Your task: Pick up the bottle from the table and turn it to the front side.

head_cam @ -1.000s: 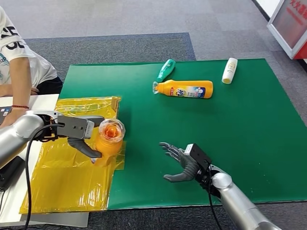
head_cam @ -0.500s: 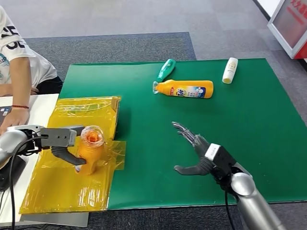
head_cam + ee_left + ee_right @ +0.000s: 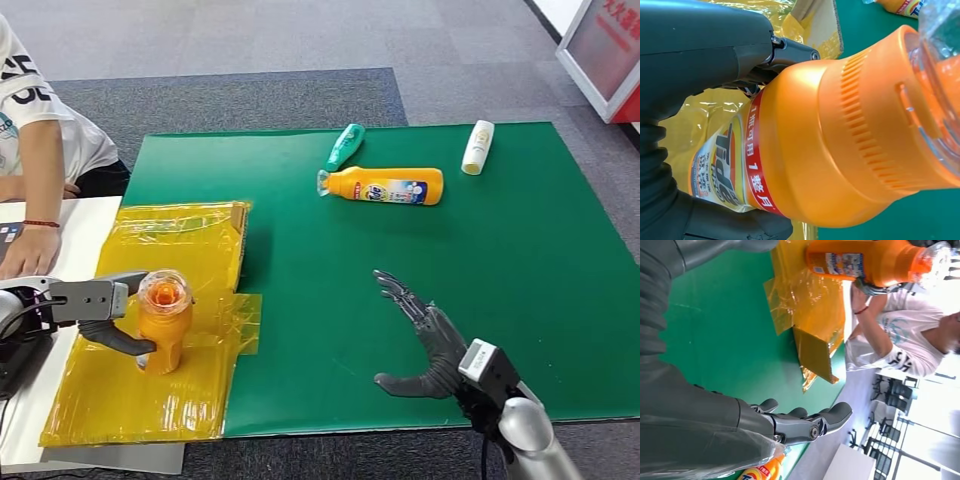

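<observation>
My left hand [image 3: 106, 312] grips an orange Tide bottle [image 3: 164, 328] upright over the yellow plastic sheet [image 3: 143, 385] at the table's left. The bottle [image 3: 836, 140] shows its ribbed cap and label close up, with my dark fingers [image 3: 753, 45] wrapped around its body. My right hand [image 3: 429, 340] hovers open above the green mat [image 3: 528, 260] near the front edge, fingers spread, holding nothing. The same bottle [image 3: 866, 262] is also seen in the right wrist view.
A second orange Tide bottle [image 3: 386, 186] lies on its side at the mat's far middle, a green bottle [image 3: 345, 146] just behind it, a white bottle [image 3: 478, 147] to the far right. A person [image 3: 34, 130] sits at the left, a hand on the white table.
My left hand carried the orange bottle leftward and toward me over the yellow sheet. My right hand drew back toward the front edge and to the right.
</observation>
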